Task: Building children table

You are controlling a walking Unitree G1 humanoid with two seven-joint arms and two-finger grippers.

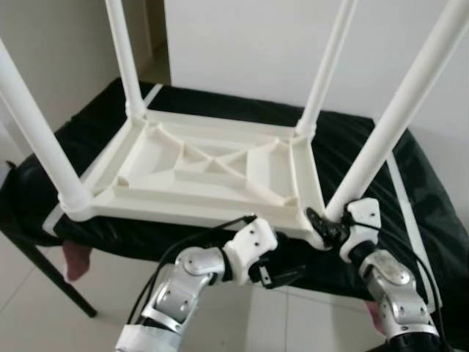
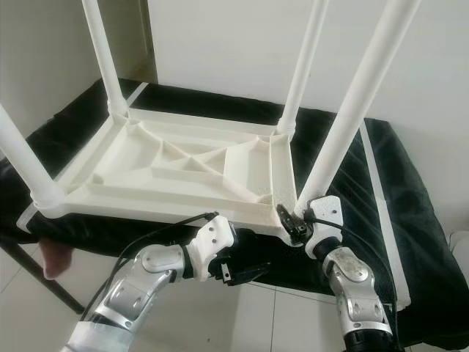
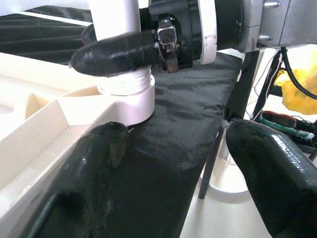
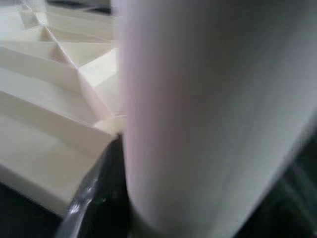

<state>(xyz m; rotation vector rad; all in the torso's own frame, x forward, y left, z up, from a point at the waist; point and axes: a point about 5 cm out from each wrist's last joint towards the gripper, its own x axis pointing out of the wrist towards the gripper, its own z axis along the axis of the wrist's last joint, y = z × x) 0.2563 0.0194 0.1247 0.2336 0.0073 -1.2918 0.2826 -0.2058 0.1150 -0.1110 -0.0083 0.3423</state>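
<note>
Nearest the camera, the left pincer [image 1: 282, 276] hangs just above the near edge of the black-covered table [image 1: 366, 147], its two fingers spread apart and holding nothing. Its wrist view shows one finger [image 3: 84, 183] by the rim of the white children's table top [image 1: 205, 172] and the other finger [image 3: 277, 173] out over the floor.

Just beyond and to the right, the right pincer [image 1: 322, 227] is at the near right corner of the upturned top, closed around the base of the near right leg [image 1: 399, 110] where it enters its corner socket [image 3: 126, 96]. In the left wrist view a black finger [image 3: 116, 52] of it presses against that leg just above the socket. The right wrist view has the leg [image 4: 213, 114] blurred and very close, with the ribbed underside [image 4: 54, 64] beside it.

The top lies underside up on the black cover, ribs showing, its near edge close to the table's near edge. The near left leg [image 1: 37, 139] stands at its corner; farther off, the far left leg [image 1: 124, 55] and far right leg [image 1: 326, 70] rise in front of a white wall [image 1: 256, 44].

In the left wrist view, past the table's edge, are a dark metal table leg [image 3: 210, 163], cables and something yellow [image 3: 302, 74]. A reddish object [image 1: 75, 260] shows under the table's near left edge.
</note>
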